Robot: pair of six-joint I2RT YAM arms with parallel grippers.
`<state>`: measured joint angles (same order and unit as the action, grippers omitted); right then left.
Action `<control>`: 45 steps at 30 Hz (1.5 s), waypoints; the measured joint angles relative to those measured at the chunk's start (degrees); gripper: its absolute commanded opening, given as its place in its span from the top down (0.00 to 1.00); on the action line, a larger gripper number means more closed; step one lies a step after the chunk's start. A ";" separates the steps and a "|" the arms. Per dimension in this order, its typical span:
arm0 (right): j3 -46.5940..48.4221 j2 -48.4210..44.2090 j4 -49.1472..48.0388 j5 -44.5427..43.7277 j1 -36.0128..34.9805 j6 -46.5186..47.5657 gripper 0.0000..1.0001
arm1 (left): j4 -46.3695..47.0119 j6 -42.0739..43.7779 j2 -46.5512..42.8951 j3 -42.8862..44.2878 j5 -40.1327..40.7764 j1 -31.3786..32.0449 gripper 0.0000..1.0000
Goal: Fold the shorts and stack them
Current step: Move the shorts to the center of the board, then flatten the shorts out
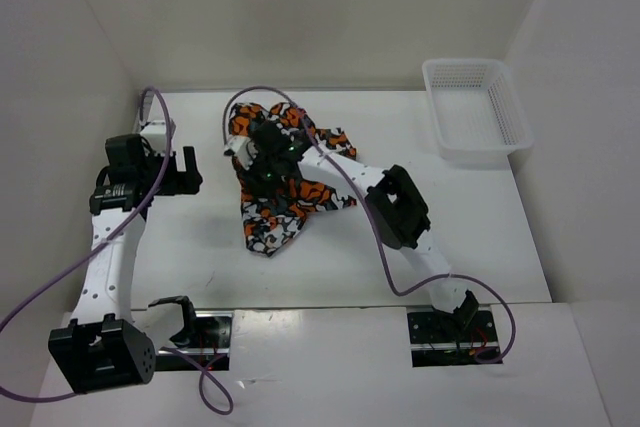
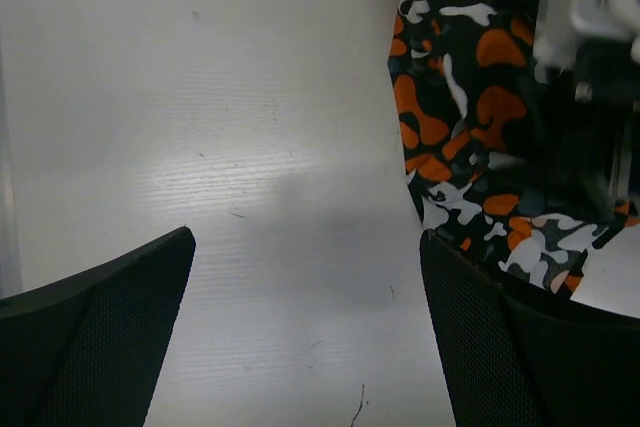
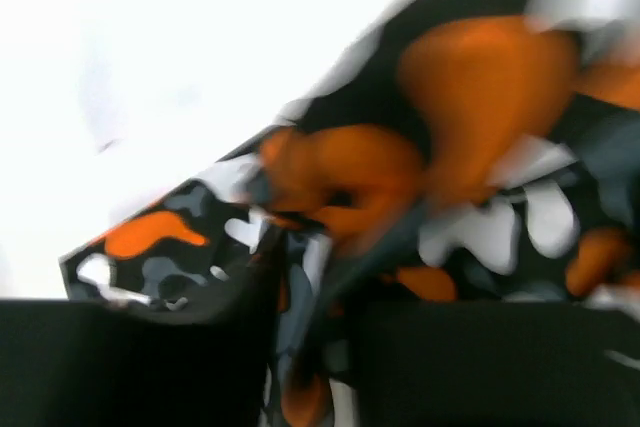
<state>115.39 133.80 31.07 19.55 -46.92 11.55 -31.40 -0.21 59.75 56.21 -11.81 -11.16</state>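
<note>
While crumpled on the counter point(image 1: 480, 237), the shorts point(image 1: 285, 197) sit under the opening right fingers point(image 3: 150, 367).
Left fingers point(image 2: 90, 347) stand apart beside them; soft, light cloth, probably best taken at a hem corner.

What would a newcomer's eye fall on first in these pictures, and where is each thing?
The crumpled orange-and-black shorts lie in the middle of the white table, with the right gripper opening over the cloth. The left gripper hangs open just left of them, and a white basket sits at the far right corner.
</note>
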 measured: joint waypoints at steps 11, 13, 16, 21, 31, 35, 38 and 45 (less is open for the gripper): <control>2.84 -7.37 8.52 4.35 -4.70 12.63 0.00 | -2.97 -0.02 3.82 -4.09 -4.96 1.01 0.00; 2.73 -9.94 8.72 5.66 -1.27 12.31 0.00 | -3.54 0.00 4.02 -4.15 -6.69 1.73 0.00; 1.46 -13.49 7.10 6.84 5.20 9.79 0.00 | -3.41 0.00 6.01 -4.11 -9.31 2.91 0.00; -0.81 -14.49 1.40 0.92 13.92 3.63 0.00 | -0.68 0.00 16.55 -3.26 -9.62 4.39 0.00; -7.74 -5.81 -2.36 -4.04 13.88 0.17 0.00 | 2.03 -0.04 25.07 -1.49 -4.57 6.05 0.10; -14.29 -5.42 -1.86 -5.90 13.77 3.85 0.15 | 2.43 0.20 25.22 -2.95 -5.51 10.82 0.56; -18.23 -6.69 -3.02 -7.43 13.20 7.85 0.56 | 2.12 -0.13 25.31 -4.44 -6.86 11.82 0.94; -37.70 -20.63 -0.39 -9.16 11.15 16.39 1.00 | 2.97 -0.09 25.33 -5.29 -4.50 11.74 0.74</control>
<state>77.69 113.16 30.68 10.39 -35.77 27.94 -28.42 -0.30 85.08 50.92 -16.32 0.58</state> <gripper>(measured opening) 0.006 0.042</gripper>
